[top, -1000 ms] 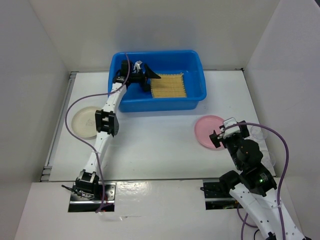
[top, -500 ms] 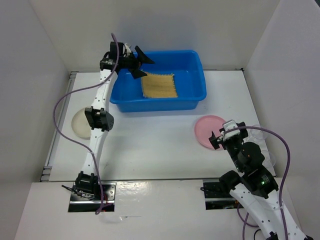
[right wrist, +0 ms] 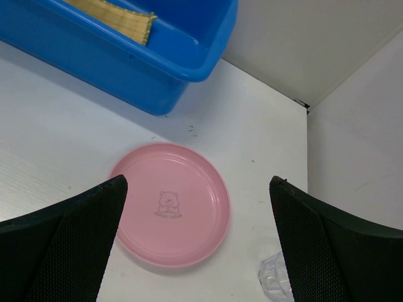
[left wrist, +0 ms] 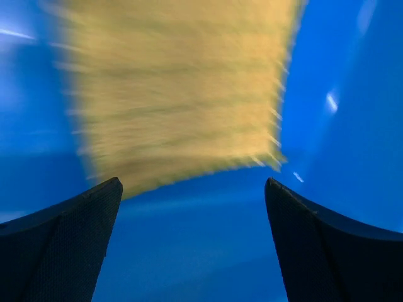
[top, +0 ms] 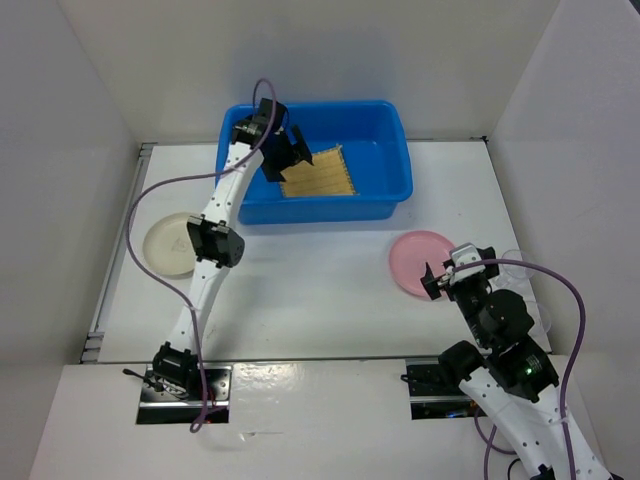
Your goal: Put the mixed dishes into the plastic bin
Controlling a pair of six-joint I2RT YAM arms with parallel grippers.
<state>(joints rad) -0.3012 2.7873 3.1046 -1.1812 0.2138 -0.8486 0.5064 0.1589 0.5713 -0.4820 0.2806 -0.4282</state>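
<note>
The tan woven mat [top: 320, 173] lies tilted inside the blue plastic bin [top: 390, 130]. My left gripper [top: 288, 152] hangs open and empty over the bin's left part. In the left wrist view the mat [left wrist: 182, 88] is blurred, just beyond the open gripper [left wrist: 192, 185], over the bin floor [left wrist: 201, 251]. The cream plate [top: 170, 243] lies on the table at the left. The pink plate [top: 420, 262] lies at the right, with my right gripper [top: 440, 276] open above its near edge. In the right wrist view the gripper [right wrist: 198, 181] spans the pink plate [right wrist: 170, 204]. The clear cup [right wrist: 274, 277] stands beside it.
White walls close in the table at the back, left and right. The clear cup [top: 515, 266] stands close to the right wall. The bin's near wall [right wrist: 113, 63] and a mat corner [right wrist: 116, 16] show in the right wrist view.
My left gripper rose to the bin's rear left corner, then came back down over the bin's left part. The mat shifted left and now lies tilted. The right arm barely moved.
</note>
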